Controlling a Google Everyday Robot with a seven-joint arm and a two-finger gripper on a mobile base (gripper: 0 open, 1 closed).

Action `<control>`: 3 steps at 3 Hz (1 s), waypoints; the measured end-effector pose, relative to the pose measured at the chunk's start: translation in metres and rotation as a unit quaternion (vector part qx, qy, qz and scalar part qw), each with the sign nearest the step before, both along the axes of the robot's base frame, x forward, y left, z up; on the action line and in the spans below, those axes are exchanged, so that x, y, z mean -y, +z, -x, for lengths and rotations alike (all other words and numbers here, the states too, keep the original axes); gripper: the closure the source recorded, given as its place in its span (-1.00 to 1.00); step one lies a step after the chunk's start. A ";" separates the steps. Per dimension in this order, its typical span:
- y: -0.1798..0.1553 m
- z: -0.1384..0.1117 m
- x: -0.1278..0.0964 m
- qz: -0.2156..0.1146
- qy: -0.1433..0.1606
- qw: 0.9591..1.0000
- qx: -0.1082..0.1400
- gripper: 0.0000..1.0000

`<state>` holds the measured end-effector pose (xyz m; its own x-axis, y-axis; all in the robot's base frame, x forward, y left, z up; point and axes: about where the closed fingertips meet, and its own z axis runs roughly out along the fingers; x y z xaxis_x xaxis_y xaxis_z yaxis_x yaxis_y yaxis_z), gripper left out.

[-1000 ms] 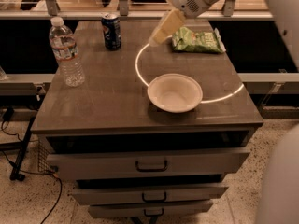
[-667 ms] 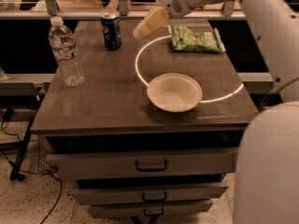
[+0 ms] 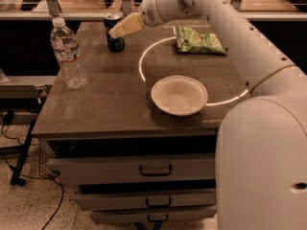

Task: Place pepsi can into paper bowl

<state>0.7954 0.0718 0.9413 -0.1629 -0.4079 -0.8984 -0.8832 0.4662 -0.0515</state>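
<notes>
A dark wooden tabletop [image 3: 105, 104] tops a cabinet of drawers [image 3: 156, 169], with a shelf and railing behind it and cables trailing over a speckled floor at the left.

In the camera view, the robot's white arm [image 3: 230, 28] reaches across from the right, and its gripper [image 3: 125, 25] is at the far edge of the tabletop. The pale jaws point down and to the left, and their tip overlaps the upper part of the pepsi can [image 3: 115, 43]. The can stands upright just below and beside them. Whether the jaws are spread, pressed together or already pinching the can cannot be told from this angle.

The paper bowl [image 3: 180, 96] sits well apart from the jaws, nearer the camera and to the right, and it is empty. A water bottle [image 3: 68, 56] stands to the left of the jaws, nearer the camera. A green snack bag [image 3: 199, 40] lies to their right.

The task looks to be at its start. The approach to the can seems nearly complete, but no secure grasp is evident. Lifting the can, carrying it over to the bowl and releasing it inside all remain to be done.
</notes>
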 end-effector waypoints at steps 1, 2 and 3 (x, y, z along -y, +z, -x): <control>-0.021 -0.016 -0.018 -0.011 -0.033 0.999 -0.009 -1.00; -0.040 -0.035 -0.029 -0.031 -0.047 0.998 -0.013 -1.00; -0.043 -0.053 -0.038 -0.059 -0.047 0.997 -0.007 -0.95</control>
<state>0.8488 0.1097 0.8980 -0.2078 -0.2817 -0.9367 -0.8350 0.5499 0.0199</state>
